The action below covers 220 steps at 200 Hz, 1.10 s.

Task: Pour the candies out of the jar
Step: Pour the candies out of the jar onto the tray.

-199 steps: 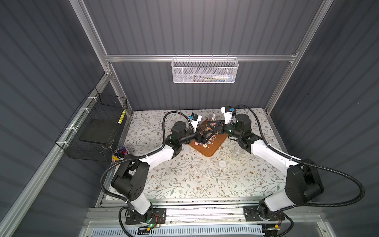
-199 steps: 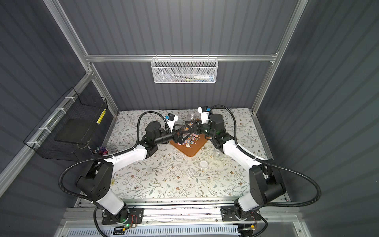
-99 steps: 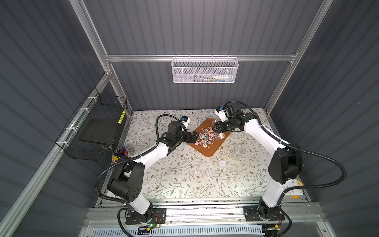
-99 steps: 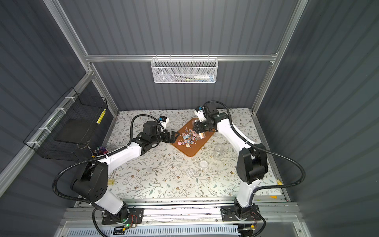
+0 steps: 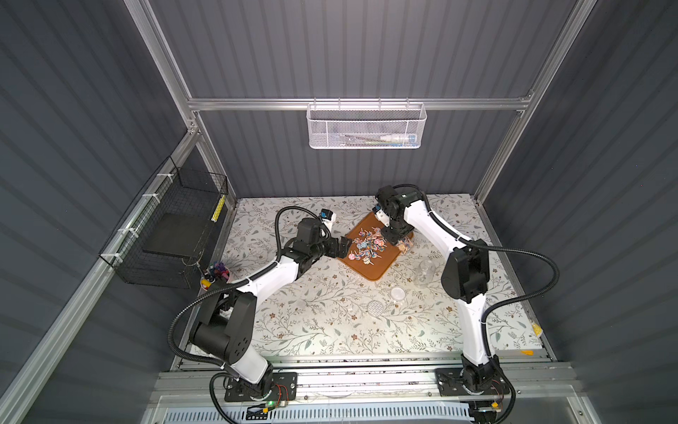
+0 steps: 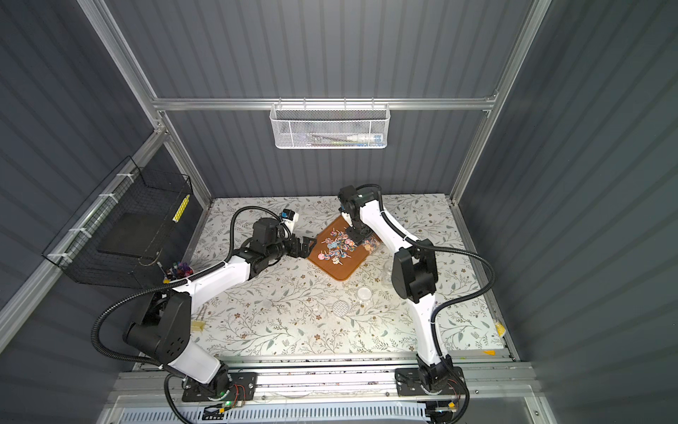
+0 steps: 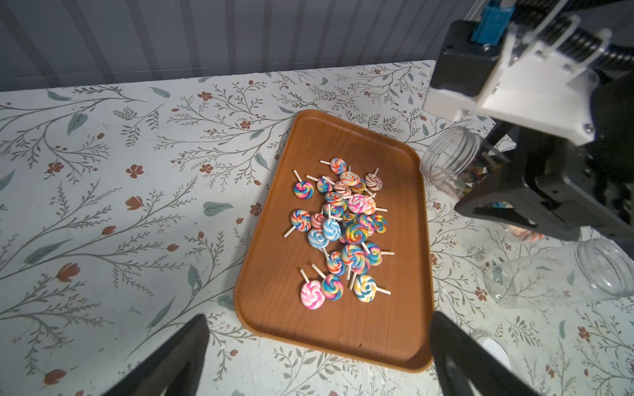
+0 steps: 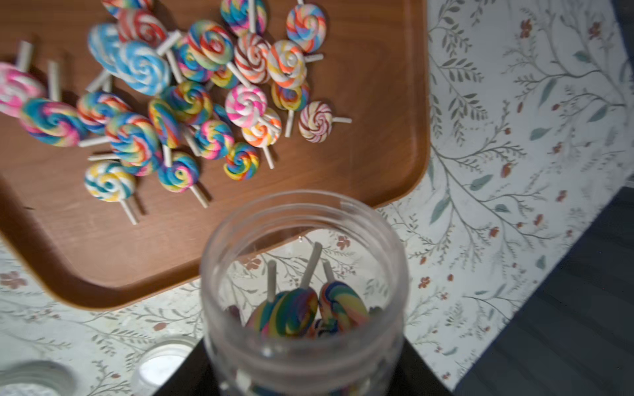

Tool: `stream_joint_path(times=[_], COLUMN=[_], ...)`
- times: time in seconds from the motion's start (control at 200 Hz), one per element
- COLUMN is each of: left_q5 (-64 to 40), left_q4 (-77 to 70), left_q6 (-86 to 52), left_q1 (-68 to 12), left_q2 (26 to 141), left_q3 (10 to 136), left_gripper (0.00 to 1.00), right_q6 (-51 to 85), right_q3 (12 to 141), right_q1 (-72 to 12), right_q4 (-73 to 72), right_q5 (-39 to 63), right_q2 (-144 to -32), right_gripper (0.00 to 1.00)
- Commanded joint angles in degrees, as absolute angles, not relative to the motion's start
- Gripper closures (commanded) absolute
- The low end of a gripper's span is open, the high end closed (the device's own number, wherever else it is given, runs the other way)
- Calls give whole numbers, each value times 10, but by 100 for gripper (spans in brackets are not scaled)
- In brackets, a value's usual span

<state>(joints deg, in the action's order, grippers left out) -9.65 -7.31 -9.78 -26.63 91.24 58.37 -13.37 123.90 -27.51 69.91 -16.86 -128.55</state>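
Lots of candies (image 7: 343, 226) lie in a heap on the brown tray (image 7: 274, 319), near the far edge of the worktop (image 7: 103, 205). A few more sit inside the clear jar (image 8: 305, 353). The right jaws are closed on the jar, just beside the tray's edge. The left jaws are wide open and hold nothing, by the tray's other side.

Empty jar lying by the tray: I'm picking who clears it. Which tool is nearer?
Right. The right tool, holding the candy jar at the edge of the tray, is just behind the empty jar; the left tool is open across the tray.
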Motion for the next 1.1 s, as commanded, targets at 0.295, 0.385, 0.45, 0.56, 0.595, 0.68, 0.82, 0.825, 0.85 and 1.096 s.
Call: stream_joint_path(times=[0.295, 0.385, 0.45, 0.56, 0.595, 0.68, 0.82, 0.825, 0.85, 1.096], left_q5=[-95, -95, -94, -92, -91, -89, -90, -90, -90, -87], left_q4=[-85, -85, -86, -87, -88, -90, -93, -93, -93, -97], left_q6=[-83, -83, -83, -82, -82, -82, -83, -83, -83, -83], left_q1=[-263, -263, -263, -263, -263, -263, -263, -263, -263, -263], left_q2=[879, 877, 875, 873, 872, 870, 870, 870, 870, 864], left_q3=[573, 572, 570, 568, 567, 565, 564, 565, 564, 561], left_gripper=[0, 0, 0, 0, 0, 0, 0, 0, 0, 0], right_q6=[-317, -368, -398, -426, -436, -468, -524, -526, -532, -613], right_q3=[1265, 1259, 1253, 1259, 1256, 1245, 1225, 1226, 1225, 1196], right_q1=[-309, -317, -320, -321, -321, -324, -326, -325, -325, -323], right_q4=[713, 697, 678, 661, 656, 643, 628, 627, 623, 581], right_q5=[-332, -359, -369, -381, -389, -395, -396, -396, -399, -430], right_q2=[-1329, -1338, -1341, -1347, -1346, -1340, -1333, -1333, -1334, -1319], right_gripper=[61, 61, 62, 64, 64, 65, 67, 67, 67, 70])
